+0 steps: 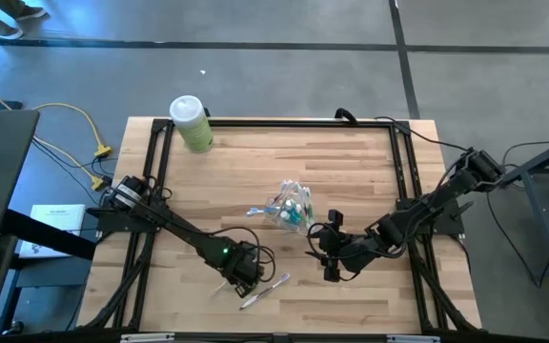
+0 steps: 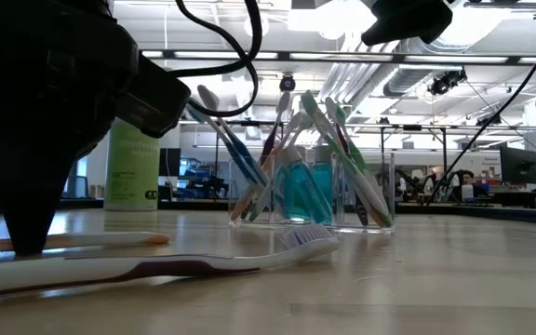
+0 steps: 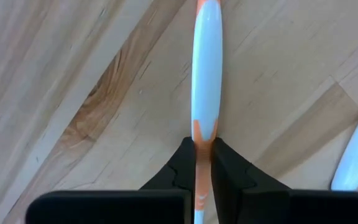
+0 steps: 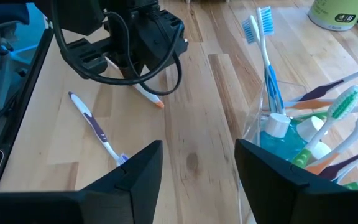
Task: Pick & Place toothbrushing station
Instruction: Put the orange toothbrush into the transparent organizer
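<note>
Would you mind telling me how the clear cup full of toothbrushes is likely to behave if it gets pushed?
The clear cup looks thin and light, so it would probably slide easily on the smooth wooden table. The toothbrushes lean far past its rim, so it may tip. The teal tubes low inside likely steady it somewhat.

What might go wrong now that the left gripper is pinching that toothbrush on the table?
The left gripper pinches the white-and-orange toothbrush near one end, so it may swing or slip when lifted. The purple-and-white toothbrush lies close beside and could get knocked. The clear plastic cup is crowded, so insertion might jam or tip it.
</note>
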`<action>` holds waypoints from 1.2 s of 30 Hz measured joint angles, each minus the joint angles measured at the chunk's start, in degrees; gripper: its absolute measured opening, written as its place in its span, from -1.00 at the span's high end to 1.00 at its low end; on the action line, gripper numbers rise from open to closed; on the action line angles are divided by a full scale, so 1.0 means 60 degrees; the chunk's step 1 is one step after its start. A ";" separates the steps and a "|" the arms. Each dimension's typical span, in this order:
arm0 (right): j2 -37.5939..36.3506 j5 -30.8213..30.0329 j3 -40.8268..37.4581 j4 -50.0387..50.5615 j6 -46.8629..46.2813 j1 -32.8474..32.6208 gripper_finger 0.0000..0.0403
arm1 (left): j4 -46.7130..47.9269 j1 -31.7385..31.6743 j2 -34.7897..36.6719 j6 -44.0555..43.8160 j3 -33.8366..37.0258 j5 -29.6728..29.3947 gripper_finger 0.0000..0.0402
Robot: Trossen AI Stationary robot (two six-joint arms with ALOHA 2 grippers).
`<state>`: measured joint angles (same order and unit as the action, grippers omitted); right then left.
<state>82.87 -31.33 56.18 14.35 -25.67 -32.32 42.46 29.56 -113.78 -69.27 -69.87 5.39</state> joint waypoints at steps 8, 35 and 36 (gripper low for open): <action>0.0000 0.0000 0.0000 -0.0003 0.0000 0.0000 0.04 | 0.0011 0.0000 0.0000 -0.0013 -0.0013 0.0018 0.92; 0.0000 -0.0003 0.0000 0.0004 0.0000 -0.0055 0.04 | 0.0836 0.0036 -0.0436 0.0532 -0.1192 0.0269 0.99; 0.0000 0.0000 0.0000 0.0004 0.0000 -0.0055 0.04 | 0.0638 0.0036 -0.0492 0.0598 -0.1211 0.0417 0.99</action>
<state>82.87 -31.33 56.18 14.37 -25.67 -32.64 46.28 29.78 -116.73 -65.68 -77.13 7.89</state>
